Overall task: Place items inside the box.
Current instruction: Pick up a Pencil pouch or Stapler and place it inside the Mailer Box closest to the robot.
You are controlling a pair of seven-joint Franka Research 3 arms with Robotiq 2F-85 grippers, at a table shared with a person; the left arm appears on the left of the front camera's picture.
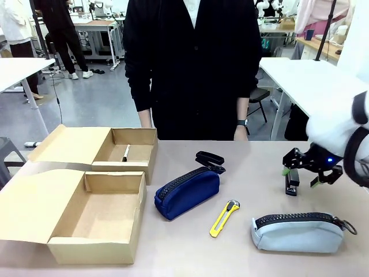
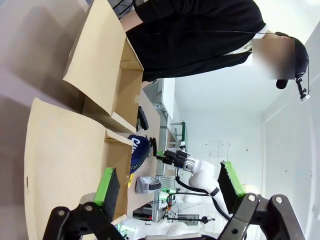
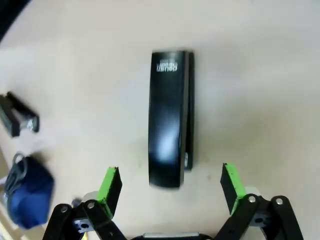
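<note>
Currently, R claw [image 3: 170, 186] hangs over the desk [image 1: 173, 254], green pads [image 3: 111, 184] spread apart either side of a long black stapler [image 3: 169, 117], w/ clear gaps both sides and bare desk around it. L claw [image 2: 170, 189] is likewise spread wide, gripping nothing. The large plain brown cardboard box [image 1: 92, 251] sits at the desk's near-left edge, top open, flap lid laid out leftward. Navy blue zip pouch [image 1: 187, 193], yellow utility knife [image 1: 225, 218] and grey zip pouch [image 1: 297, 234] lie mid-desk, apart. Black marker pen [image 1: 125, 153] lies in the smaller cardboard box [image 1: 138, 135] behind.

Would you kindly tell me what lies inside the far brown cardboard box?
One slim dark marker pen lies in the far brown cardboard box; its near wall hides the floor's front strip.
</note>
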